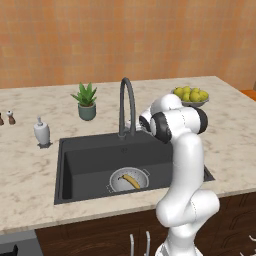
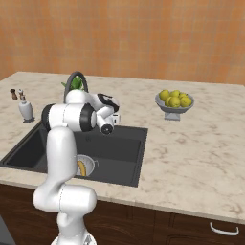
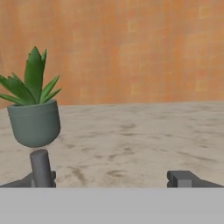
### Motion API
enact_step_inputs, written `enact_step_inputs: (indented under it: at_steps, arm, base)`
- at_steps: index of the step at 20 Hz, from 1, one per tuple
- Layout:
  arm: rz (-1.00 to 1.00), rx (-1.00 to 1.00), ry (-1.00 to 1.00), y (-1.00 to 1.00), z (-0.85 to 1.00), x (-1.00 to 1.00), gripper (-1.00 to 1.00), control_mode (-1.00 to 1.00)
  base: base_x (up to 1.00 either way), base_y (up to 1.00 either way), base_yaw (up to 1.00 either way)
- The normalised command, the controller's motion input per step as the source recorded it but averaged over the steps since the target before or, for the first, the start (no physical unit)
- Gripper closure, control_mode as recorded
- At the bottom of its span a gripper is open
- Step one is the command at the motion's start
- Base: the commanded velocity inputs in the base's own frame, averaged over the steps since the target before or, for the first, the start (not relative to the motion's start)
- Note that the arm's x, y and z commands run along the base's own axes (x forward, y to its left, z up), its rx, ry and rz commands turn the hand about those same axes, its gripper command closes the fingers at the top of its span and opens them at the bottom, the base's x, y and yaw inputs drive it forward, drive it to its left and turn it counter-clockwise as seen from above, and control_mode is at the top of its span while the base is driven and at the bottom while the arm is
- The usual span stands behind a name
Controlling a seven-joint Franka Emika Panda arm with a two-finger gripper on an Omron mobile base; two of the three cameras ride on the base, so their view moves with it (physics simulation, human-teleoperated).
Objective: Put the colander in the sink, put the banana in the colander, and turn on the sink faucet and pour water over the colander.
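Left base view. Sink point(image 1: 75, 165): large rectangular dark grey basin sunk in a pale marbled counter point(image 1: 30, 175). Colander point(image 1: 116, 186): round, silvery-white, two small side handles, resting on the basin floor toward the near wall, below and nearer than the gripper. Banana point(image 1: 132, 181): small, curved, yellow, darker at the tips, lying inside the colander, shorter than its width. Sink faucet point(image 1: 127, 105): tall dark grey gooseneck, thin arched spout, rooted at the basin's far rim, just left of the arm's wrist. Gripper itself hidden behind the white arm links here. Soap dispenser point(image 1: 42, 132): small, white, well left of the faucet. Potted plant point(image 1: 86, 102): spiky green leaves, grey-green pot, beyond and left of the faucet. Fruit bowl point(image 1: 190, 95): footed grey, heaped with yellow-green fruits, beyond and right of the arm.

Right base view. Gripper point(image 2: 114, 113): at the sink's far edge, close by the faucet base; jaw spacing not readable from this side. Colander and banana partly masked by the arm, low in the basin, nearer than the gripper. Fruit bowl well right of the gripper.

Hand view. Fingertips point(image 3: 183, 178) set far apart at the lower corners, jaws spread wide, nothing between them. Dark grey upright post point(image 3: 41, 167) right beside the left-hand tip; contact not discernible. Potted plant ahead and left of the gripper, on the counter, orange wall point(image 3: 131, 48) behind.
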Motion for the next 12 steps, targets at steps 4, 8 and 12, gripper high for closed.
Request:
enact_step_inputs:
  at_steps: [4,8,12]
  arm:
    - [0.00,0.00,0.00,-0.65,0.00,0.07,-1.00,-1.00]
    - [0.00,0.00,0.00,-0.77,-0.04,0.06,-1.00,-1.00]
    - [0.00,0.01,0.00,-0.88,-0.09,0.03,-1.00,-1.00]
  base:
    - [0.00,0.00,0.00]
    - [0.00,0.00,0.00]
    - [0.00,0.00,0.00]
